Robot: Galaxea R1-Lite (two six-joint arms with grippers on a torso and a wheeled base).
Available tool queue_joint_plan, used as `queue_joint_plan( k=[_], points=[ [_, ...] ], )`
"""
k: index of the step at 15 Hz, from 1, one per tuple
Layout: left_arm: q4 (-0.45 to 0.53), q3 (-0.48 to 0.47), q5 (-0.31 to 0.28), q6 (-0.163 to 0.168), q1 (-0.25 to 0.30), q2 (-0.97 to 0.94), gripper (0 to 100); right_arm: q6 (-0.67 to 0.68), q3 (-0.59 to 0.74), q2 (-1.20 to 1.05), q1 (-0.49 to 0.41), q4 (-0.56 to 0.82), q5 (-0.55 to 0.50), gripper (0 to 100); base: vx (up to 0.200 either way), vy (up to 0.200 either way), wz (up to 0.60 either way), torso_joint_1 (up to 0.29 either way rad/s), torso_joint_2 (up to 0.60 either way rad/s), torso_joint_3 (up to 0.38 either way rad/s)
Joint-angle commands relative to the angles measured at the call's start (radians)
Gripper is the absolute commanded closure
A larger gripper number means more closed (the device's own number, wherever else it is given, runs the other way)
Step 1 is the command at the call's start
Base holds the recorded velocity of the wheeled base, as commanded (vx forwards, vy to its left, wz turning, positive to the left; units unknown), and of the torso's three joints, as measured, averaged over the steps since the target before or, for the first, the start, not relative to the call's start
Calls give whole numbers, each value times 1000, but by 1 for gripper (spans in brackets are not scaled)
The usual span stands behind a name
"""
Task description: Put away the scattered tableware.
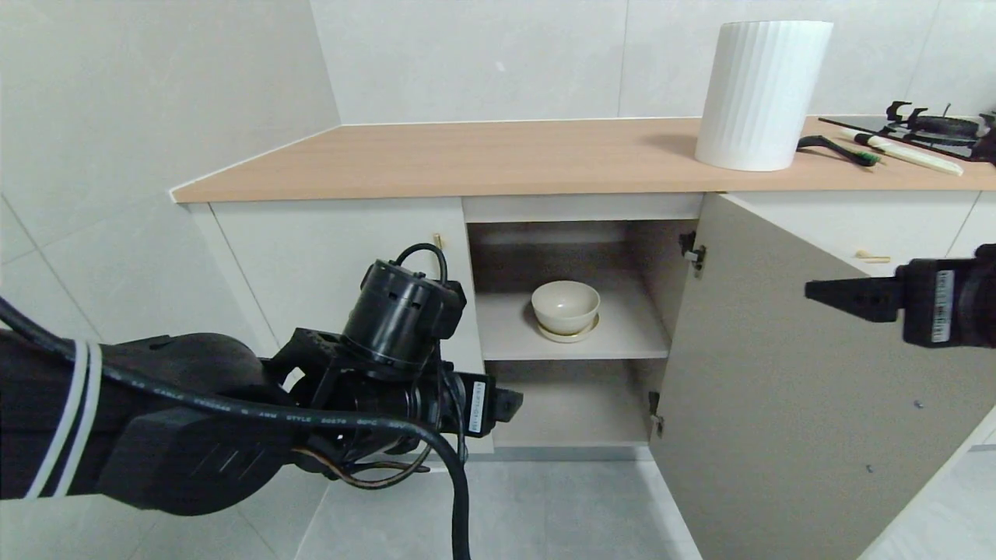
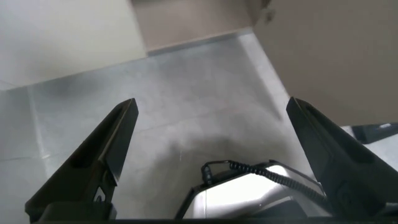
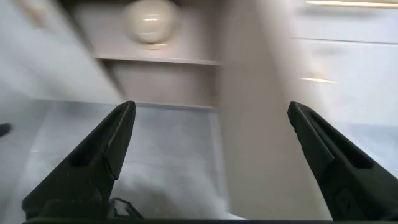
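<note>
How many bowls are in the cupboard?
1. The bowl sits on a small plate on the upper shelf of the cupboard. Part of the lower shelf is hidden, so another could be there.

A cream bowl [image 1: 566,306] stands upright and empty inside the open cabinet [image 1: 498,233], on the upper shelf [image 1: 630,336]. It sits on a small saucer [image 1: 566,337] of the same pale colour, whose rim shows just past the bowl's foot. The pair is about midway across the shelf and nearer its front edge than the cabinet's back wall.
</note>
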Motion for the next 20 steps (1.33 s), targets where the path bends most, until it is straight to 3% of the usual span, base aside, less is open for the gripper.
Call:
queue_joint_plan(
  k=[1, 4, 8, 12, 17, 20],
  points=[
    [0, 0, 0, -1, 0, 0, 0, -5, -146, -134, -71, 184, 16, 0, 0, 0, 0, 0, 0, 0],
    [0, 0, 0, -1, 0, -1, 0, -2, -262, -214, -112, 367, 24, 0, 0, 0, 0, 0, 0, 0],
    [0, 0, 0, -1, 0, -3, 0, -55, -256, -107, -407, 384, 42, 0, 0, 0, 0, 0, 0, 0],
    [0, 0, 1, -1, 0, -4, 0, -112, -259, 163, -661, 364, 151, 0, 0, 0, 0, 0, 0, 0],
    [0, 0, 1, -1, 0, -7, 0, -115, -256, 318, -681, 327, 218, 0, 0, 0, 0, 0, 0, 0],
    [0, 0, 1, -1, 0, -7, 0, -115, -256, 326, -651, 327, 409, 0, 0, 0, 0, 0, 0, 0]
  ],
)
